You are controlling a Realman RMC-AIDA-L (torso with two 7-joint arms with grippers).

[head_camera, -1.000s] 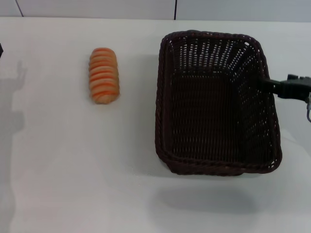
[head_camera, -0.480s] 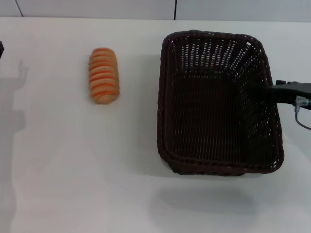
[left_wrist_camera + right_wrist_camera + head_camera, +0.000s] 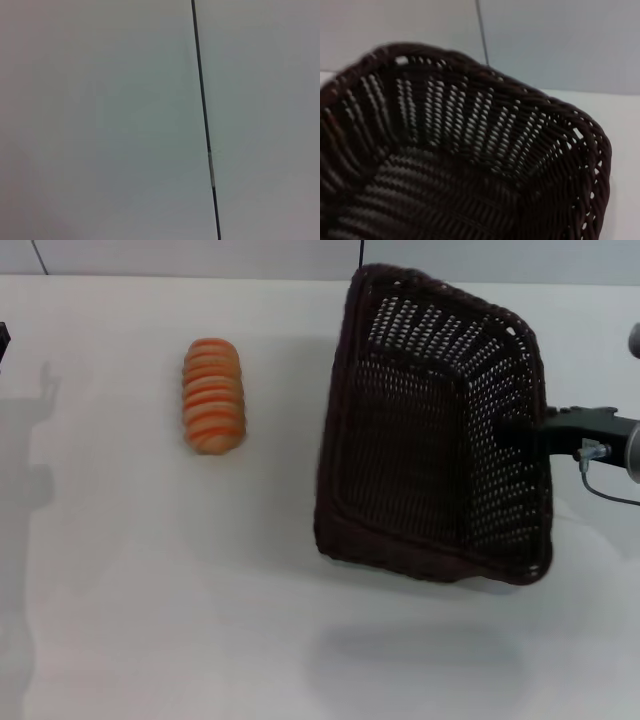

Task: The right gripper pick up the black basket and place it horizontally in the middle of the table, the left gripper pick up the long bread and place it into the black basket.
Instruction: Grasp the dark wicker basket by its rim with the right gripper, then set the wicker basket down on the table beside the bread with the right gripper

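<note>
The black basket [image 3: 430,430] stands on the white table [image 3: 150,590], tilted with its left side raised and its opening turned toward me. My right gripper [image 3: 532,432] is closing on the basket's right rim. The basket's woven inside fills the right wrist view [image 3: 460,165]. The long bread [image 3: 213,395], banded orange and tan, lies on the table to the left of the basket, apart from it. My left gripper is out of view; its wrist view shows only a pale wall.
The basket casts a shadow [image 3: 420,665] on the table below it. The table's far edge meets a pale wall [image 3: 200,258]. A dark seam [image 3: 205,120] runs down the wall in the left wrist view.
The right gripper has tilted the basket, left side up. The bread has not moved.
</note>
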